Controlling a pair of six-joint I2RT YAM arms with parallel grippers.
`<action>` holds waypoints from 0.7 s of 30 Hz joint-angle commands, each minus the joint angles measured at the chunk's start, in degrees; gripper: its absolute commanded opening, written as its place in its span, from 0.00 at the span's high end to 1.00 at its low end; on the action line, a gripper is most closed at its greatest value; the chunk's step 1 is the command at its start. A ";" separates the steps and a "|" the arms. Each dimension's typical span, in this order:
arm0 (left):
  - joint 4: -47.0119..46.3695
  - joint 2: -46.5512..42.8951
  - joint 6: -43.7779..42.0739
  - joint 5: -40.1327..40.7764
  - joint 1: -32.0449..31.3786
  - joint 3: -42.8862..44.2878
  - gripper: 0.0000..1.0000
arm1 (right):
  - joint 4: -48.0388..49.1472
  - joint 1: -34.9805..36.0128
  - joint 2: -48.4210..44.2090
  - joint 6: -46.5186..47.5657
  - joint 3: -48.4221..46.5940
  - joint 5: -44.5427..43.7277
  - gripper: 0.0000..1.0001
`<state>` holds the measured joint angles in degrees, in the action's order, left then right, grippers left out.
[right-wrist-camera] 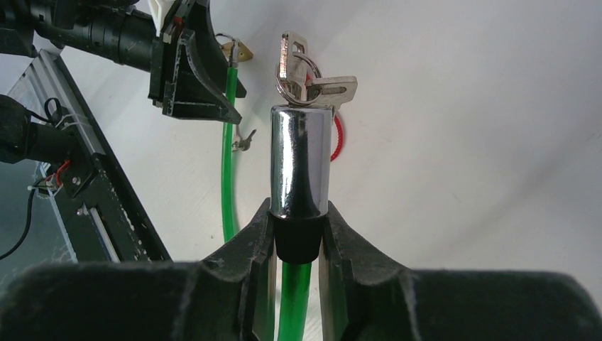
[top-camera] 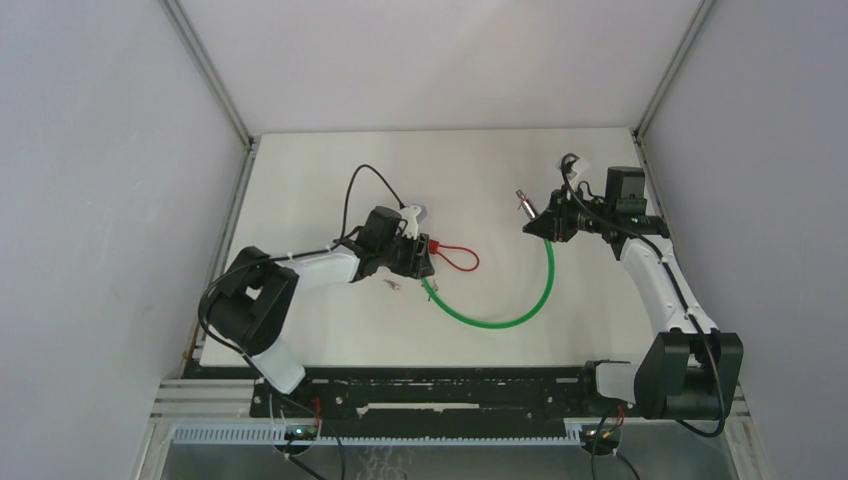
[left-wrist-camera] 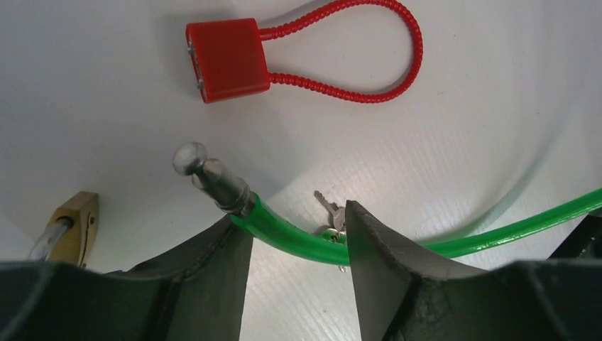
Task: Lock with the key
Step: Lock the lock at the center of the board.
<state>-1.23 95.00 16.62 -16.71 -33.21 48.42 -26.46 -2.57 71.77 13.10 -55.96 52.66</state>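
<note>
A green cable lock (top-camera: 500, 322) curves across the table. My right gripper (top-camera: 548, 222) is shut on the black collar under its chrome lock cylinder (right-wrist-camera: 300, 160) and holds it above the table. A key on a ring with a second key (right-wrist-camera: 312, 82) sticks out of the cylinder's end. The cable's other end, a metal pin (left-wrist-camera: 213, 177), is up above the table. My left gripper (left-wrist-camera: 294, 213) is open, its fingers straddling the green cable (left-wrist-camera: 298, 238) just behind the pin, with the cable right against the left finger.
A red cable padlock (left-wrist-camera: 227, 60) lies beyond the pin, also seen in the top view (top-camera: 455, 255). A brass padlock (left-wrist-camera: 74, 227) lies to the left. A small pair of keys (left-wrist-camera: 330, 209) lies by the left gripper's right finger. Frame posts stand at the table's back corners.
</note>
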 commanded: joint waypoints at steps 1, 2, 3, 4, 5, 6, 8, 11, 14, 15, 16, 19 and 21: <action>-3.87 1.23 0.75 1.00 -0.01 -1.16 0.48 | 2.83 -0.16 -1.89 -0.11 -0.46 1.55 1.00; -4.13 1.50 0.78 0.98 -0.01 -1.14 0.50 | 2.82 -0.09 -1.89 -0.10 -0.46 1.55 1.00; -4.51 1.69 0.78 1.02 -0.01 -1.22 0.52 | 2.85 -0.15 -1.89 -0.12 -0.46 1.54 1.00; -4.83 1.87 0.74 1.20 -0.01 -1.15 0.54 | 2.78 -0.16 -1.87 -0.15 -0.46 1.55 1.00; -5.09 2.00 0.70 1.14 -0.01 -1.14 0.57 | 2.76 -0.16 -1.89 -0.10 -0.46 1.56 1.00; -5.49 2.10 0.51 1.19 -0.01 -1.22 0.60 | 2.77 -0.16 -1.87 -0.14 -0.46 1.56 1.00; -6.23 1.96 -0.30 1.40 -0.01 -1.35 0.68 | 2.77 -0.08 -1.98 -0.26 -0.47 1.55 1.00; -6.45 0.89 -1.62 1.52 -0.01 -0.91 0.78 | 3.39 0.17 -2.18 -0.82 -0.30 1.11 1.00; -6.49 -0.81 -2.90 -1.32 -0.26 0.20 0.89 | 3.63 0.58 -2.56 -1.12 -0.28 0.63 1.00; -5.81 -1.28 -3.43 -2.63 -0.47 1.04 0.93 | 3.63 0.65 -2.71 -1.29 -0.29 0.82 1.00; -4.16 -2.16 -4.44 -3.94 -0.76 2.18 0.97 | 3.71 0.64 -2.86 -1.46 -0.29 0.97 1.00; -0.44 -5.38 -8.32 -4.07 -2.63 4.75 1.00 | 3.75 1.09 -3.73 -1.92 -0.29 0.72 1.00; 2.81 -7.26 -10.87 -3.39 -3.72 6.90 1.00 | 3.80 2.04 -4.49 -2.13 -0.26 -0.28 1.00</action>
<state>-3.25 93.58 13.34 -18.74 -34.54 49.56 -26.37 -1.76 70.74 12.21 -55.75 52.69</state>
